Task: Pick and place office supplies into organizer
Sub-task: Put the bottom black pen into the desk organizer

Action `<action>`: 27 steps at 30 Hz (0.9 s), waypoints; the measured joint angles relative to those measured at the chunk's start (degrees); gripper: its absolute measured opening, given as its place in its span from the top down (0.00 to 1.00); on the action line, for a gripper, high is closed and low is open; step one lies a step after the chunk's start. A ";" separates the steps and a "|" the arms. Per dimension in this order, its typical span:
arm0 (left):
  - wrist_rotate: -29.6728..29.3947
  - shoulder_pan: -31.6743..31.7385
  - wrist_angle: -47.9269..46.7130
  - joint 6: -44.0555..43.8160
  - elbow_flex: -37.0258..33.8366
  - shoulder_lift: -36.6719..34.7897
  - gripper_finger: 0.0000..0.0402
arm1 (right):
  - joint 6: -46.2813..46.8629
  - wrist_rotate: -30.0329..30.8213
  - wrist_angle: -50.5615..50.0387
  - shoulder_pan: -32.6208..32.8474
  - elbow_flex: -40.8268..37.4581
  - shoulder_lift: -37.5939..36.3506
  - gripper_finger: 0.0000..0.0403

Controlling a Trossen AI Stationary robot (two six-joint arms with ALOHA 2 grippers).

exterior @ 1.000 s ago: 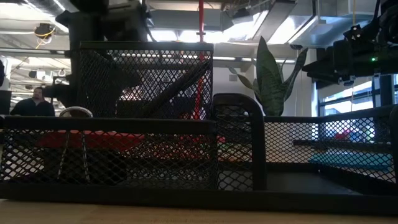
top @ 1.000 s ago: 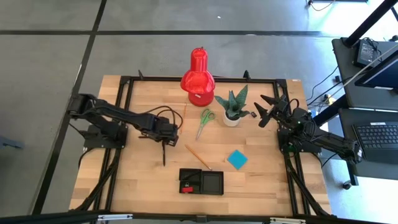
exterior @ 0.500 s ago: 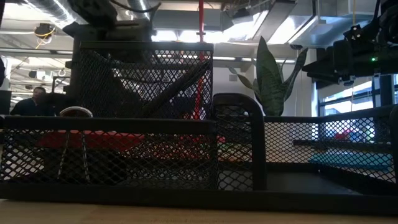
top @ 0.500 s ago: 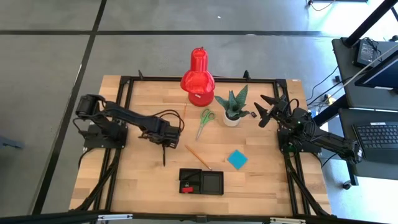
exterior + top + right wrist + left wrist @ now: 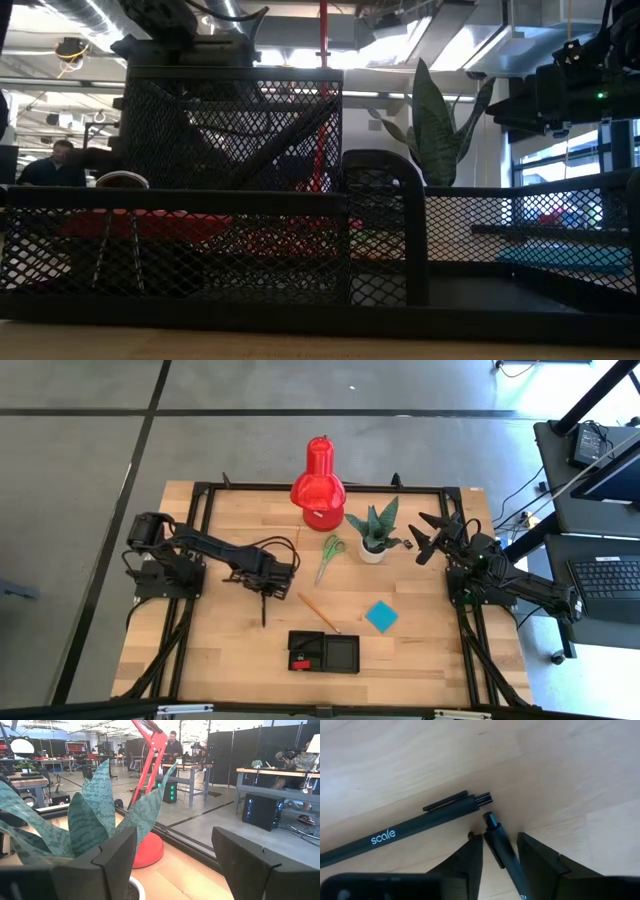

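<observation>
My left gripper (image 5: 268,578) (image 5: 500,862) is open and low over two black pens (image 5: 264,603) that lie on the wood left of the table's middle. Its fingers stand on either side of the blue-tipped pen (image 5: 496,836). The other pen, printed "scale" (image 5: 405,831), lies just beyond them. The black two-compartment organizer (image 5: 325,652) (image 5: 300,250) sits near the table's near edge with a small red piece (image 5: 297,656) in its left compartment. An orange pencil (image 5: 318,612), green-handled scissors (image 5: 330,556) and a blue note pad (image 5: 381,616) lie flat on the table. My right gripper (image 5: 424,536) (image 5: 172,865) waits open at the table's right side.
A red lamp (image 5: 318,480) stands at the far edge, and a green plant in a white pot (image 5: 375,530) (image 5: 90,820) stands just left of my right gripper. A black frame (image 5: 205,490) runs around the table's edge. People are in the room beyond the table.
My left arm has come down a little, bringing its gripper slightly closer over the two pens. The pens and the other things have stayed where they were.
</observation>
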 joint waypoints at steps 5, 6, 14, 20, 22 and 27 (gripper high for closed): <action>0.16 -0.02 0.21 0.99 0.02 0.00 0.81 | 0.05 0.00 0.00 -0.01 -0.01 0.00 0.35; 0.21 -0.02 0.18 1.63 0.02 0.00 0.83 | 0.06 0.01 0.00 0.00 -0.01 0.00 0.35; -0.42 -0.12 -0.08 8.42 0.02 -0.04 0.89 | 0.15 0.00 0.01 0.00 0.00 0.01 0.35; -0.90 -0.17 -0.14 11.38 0.32 -0.19 0.89 | 0.20 0.00 0.00 0.00 -0.01 0.00 0.35; -0.92 -0.20 -0.48 12.81 0.86 -0.45 0.90 | 0.20 0.00 0.02 -0.02 -0.02 0.00 0.35; -1.11 -0.26 -0.13 16.24 3.31 -3.14 0.90 | 0.22 0.00 0.01 -0.02 -0.02 0.00 0.35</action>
